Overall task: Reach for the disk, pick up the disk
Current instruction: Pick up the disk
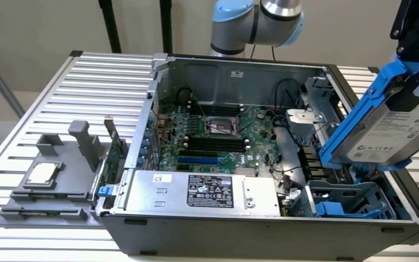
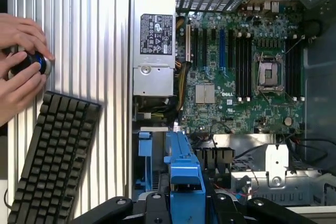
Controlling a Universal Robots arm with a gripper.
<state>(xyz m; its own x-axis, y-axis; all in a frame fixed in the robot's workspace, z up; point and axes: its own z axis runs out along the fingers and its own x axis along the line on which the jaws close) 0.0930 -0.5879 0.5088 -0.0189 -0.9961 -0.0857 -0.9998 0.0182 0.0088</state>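
The disk [image 1: 395, 128], a silver hard drive with a white label clipped in a blue plastic frame, hangs tilted in the air above the right end of the open computer case [image 1: 268, 229] in the exterior view. My gripper [image 1: 418, 71] is shut on its upper end, coming down from the top right of that view. In the wrist view the blue frame of the disk [image 2: 184, 174] runs out from between my black fingers [image 2: 152, 205], with the case's inside spread below it.
Under the disk sits an empty blue drive cage [image 1: 351, 199]. The case holds a motherboard [image 1: 217, 136] and a silver box with a black label [image 1: 202, 191]. A grey fixture carries a small silver chip [image 1: 42, 173]. A keyboard [image 2: 55, 156] and a person's hands [image 2: 21, 61] are beside the case.
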